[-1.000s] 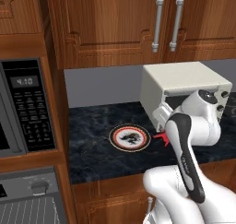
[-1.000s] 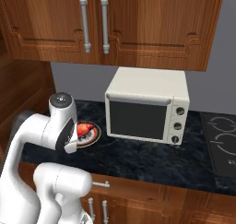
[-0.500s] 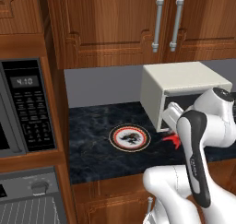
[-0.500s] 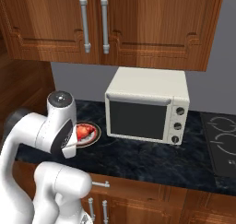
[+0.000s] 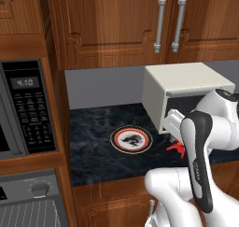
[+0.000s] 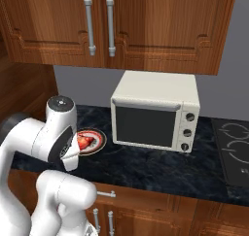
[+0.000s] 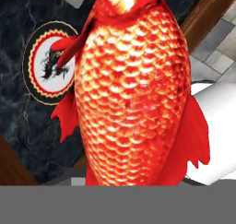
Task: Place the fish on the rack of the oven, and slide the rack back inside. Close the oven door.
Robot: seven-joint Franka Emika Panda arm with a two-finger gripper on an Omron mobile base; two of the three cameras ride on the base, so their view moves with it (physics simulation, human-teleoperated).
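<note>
On my hand feed, the fish sits very close to the lens, its orange scaled body running lengthwise with red fins spread to either side. Behind it on the left I see the round plate, white centre with a dark mark, lying flat on the dark marbled counter. I cannot see the fingertips.
</note>
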